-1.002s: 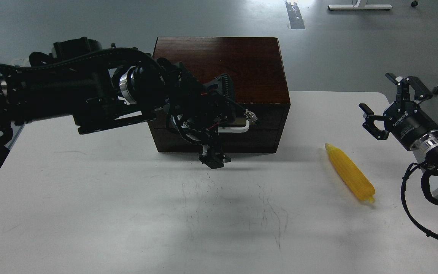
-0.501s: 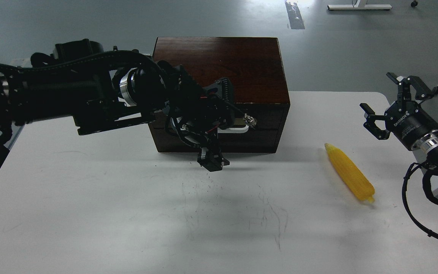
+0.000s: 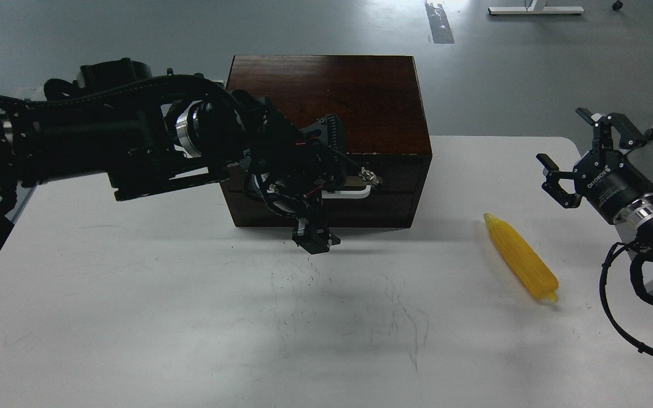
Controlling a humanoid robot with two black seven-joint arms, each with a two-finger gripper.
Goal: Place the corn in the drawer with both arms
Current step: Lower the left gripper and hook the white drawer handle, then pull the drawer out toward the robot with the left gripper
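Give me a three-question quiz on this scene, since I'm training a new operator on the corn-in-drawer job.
1. True or false: the corn is already in the drawer.
2. Which gripper is at the drawer's white handle? A) left gripper B) right gripper
3. Fill in: the corn lies on the white ____.

Key:
1. False; it lies in the open, right of the box, and the drawer looks closed.
2. A; the right gripper hangs open beyond the corn.
3. table
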